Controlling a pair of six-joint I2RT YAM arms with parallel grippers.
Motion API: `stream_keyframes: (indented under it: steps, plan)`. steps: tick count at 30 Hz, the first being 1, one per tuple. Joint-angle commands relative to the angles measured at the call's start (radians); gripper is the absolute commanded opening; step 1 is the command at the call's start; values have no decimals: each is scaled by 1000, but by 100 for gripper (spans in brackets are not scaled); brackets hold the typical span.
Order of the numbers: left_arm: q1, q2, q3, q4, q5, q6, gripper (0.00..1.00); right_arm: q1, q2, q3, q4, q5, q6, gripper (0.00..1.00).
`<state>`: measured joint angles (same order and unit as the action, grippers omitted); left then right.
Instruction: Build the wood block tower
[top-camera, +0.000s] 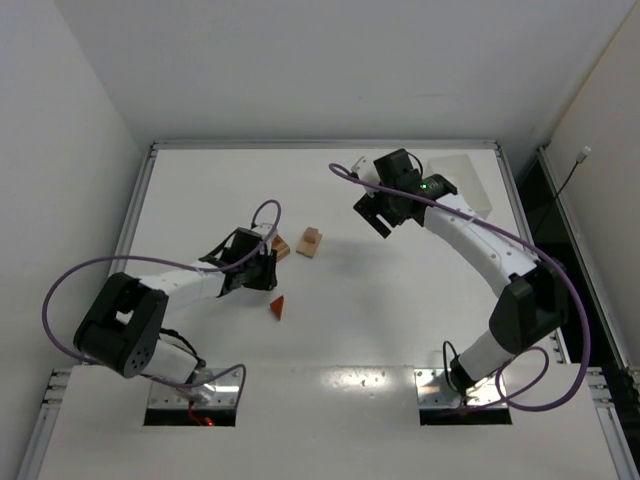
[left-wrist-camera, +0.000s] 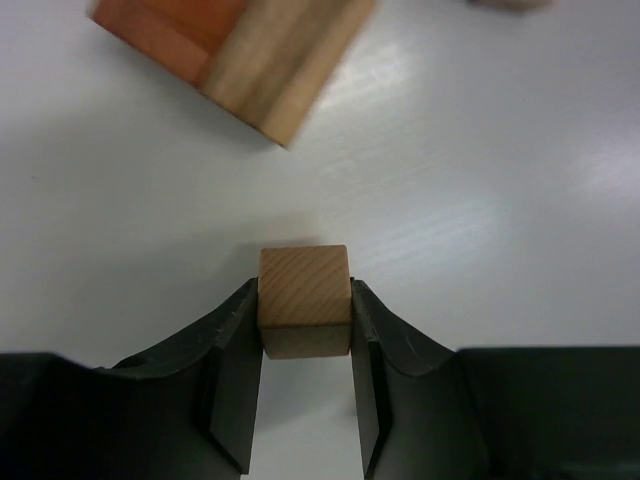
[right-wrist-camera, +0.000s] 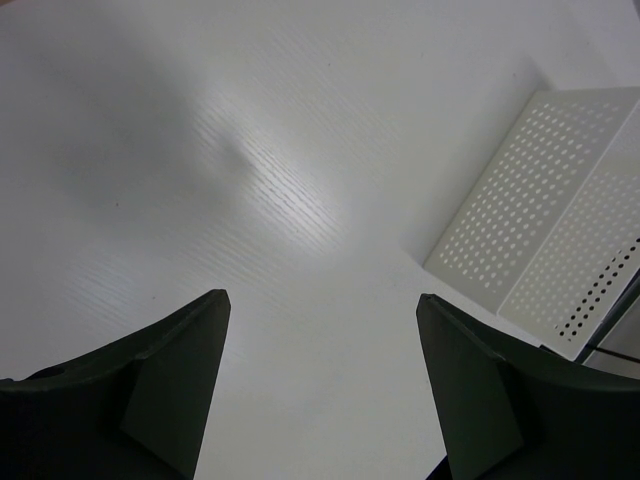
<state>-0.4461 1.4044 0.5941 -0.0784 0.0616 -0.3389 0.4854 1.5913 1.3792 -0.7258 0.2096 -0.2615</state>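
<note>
My left gripper (left-wrist-camera: 305, 305) is shut on a pale tan wooden cube (left-wrist-camera: 303, 272), low over the table; I cannot tell whether the cube touches it. Just ahead lies a reddish-brown block joined to a tan block (left-wrist-camera: 235, 50); it also shows in the top view (top-camera: 282, 247), next to my left gripper (top-camera: 266, 268). A small stack of pale blocks (top-camera: 311, 241) stands to its right. A reddish triangular wedge (top-camera: 277, 307) lies nearer the arms. My right gripper (right-wrist-camera: 322, 297) is open and empty above bare table, far right of the blocks (top-camera: 380, 222).
A white perforated plastic bin (right-wrist-camera: 560, 230) stands to the right of my right gripper, at the table's back right corner (top-camera: 462, 180). Purple cables loop off both arms. The white table (top-camera: 200, 190) has raised rails along its edges.
</note>
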Motion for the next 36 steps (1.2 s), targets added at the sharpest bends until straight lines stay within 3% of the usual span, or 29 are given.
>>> stream_keyframes:
  steps: [1,4,5,6,8,9,11,21,27,36]
  plan:
    - [75,50,45,42,-80,-37,0,-7,7,12,31,22,10,72]
    - [84,91,67,52,-149,-37,4,-7,7,1,31,22,10,72]
    - [84,100,76,52,-149,-37,11,-7,7,1,31,22,10,72]
    - [84,100,76,43,-164,-37,25,-7,7,1,31,22,10,72]
    - [84,100,76,43,-190,-54,34,-7,7,1,31,22,10,72]
    - [84,90,76,43,-204,-64,50,-7,7,1,31,22,10,72]
    - [84,70,76,43,-229,-64,58,-7,7,-8,31,22,10,72]
    - [84,-39,107,-13,-249,-40,60,-7,7,-17,31,4,10,72]
    - [84,7,164,-84,-247,-41,52,-7,18,4,22,-6,10,72]
    - [47,79,197,-93,-224,-52,52,-7,27,14,22,-6,1,71]
